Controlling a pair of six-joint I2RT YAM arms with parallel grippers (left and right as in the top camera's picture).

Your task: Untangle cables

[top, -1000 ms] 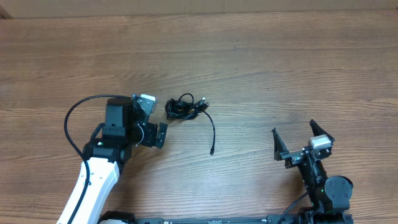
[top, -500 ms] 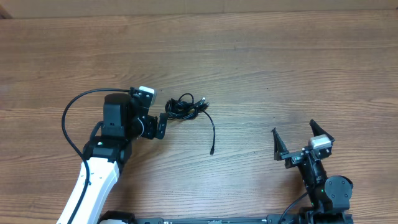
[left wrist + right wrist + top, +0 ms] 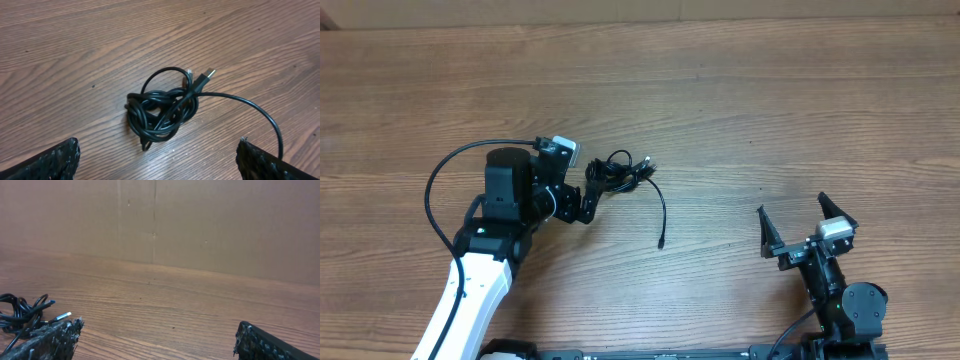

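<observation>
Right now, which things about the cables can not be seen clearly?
- Overhead: cables too small to count the strands in the knot.
- Left wrist: the loose tail's end hides behind the left gripper's finger.
- Right wrist: the knot is cut by the left edge, partly behind the right gripper's finger.

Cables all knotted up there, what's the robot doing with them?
It is trying to untangle them. The left tool, wide open, sits right beside the cables, a small black knot on the table, with nothing gripped yet. One loose end trails away from the knot. The right tool rests open, far off.
</observation>
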